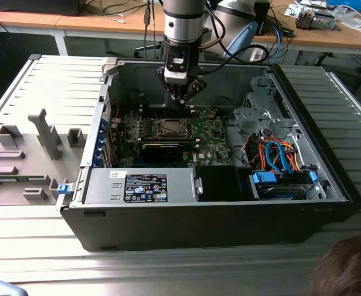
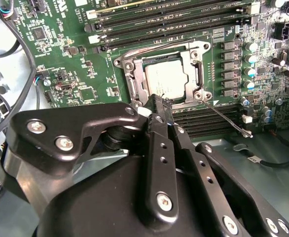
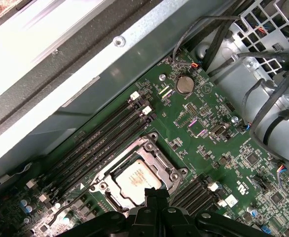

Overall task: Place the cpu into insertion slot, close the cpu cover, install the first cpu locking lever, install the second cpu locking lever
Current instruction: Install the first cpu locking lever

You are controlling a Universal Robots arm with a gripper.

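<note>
We see the end effector (image 2: 157, 101) with its fingers pressed together and empty, poised just above the edge of the cpu cover (image 2: 134, 81), which lies flat over the cpu (image 2: 166, 81) seated in the insertion slot on the green motherboard (image 2: 70, 64). A thin locking lever (image 2: 228, 121) sticks out beside the socket, so we judge that lever work should use a steady push along its arc, keeping clear of the memory slots (image 2: 169, 22).

The cpu (image 2: 166, 80), a flat square chip with a silvery-grey top, lies flat in the insertion slot (image 2: 134, 84) on the green circuit board. The cpu cover (image 2: 199, 74), a thin dark-grey metal frame, lies closed around it, the chip showing through its square window.
</note>
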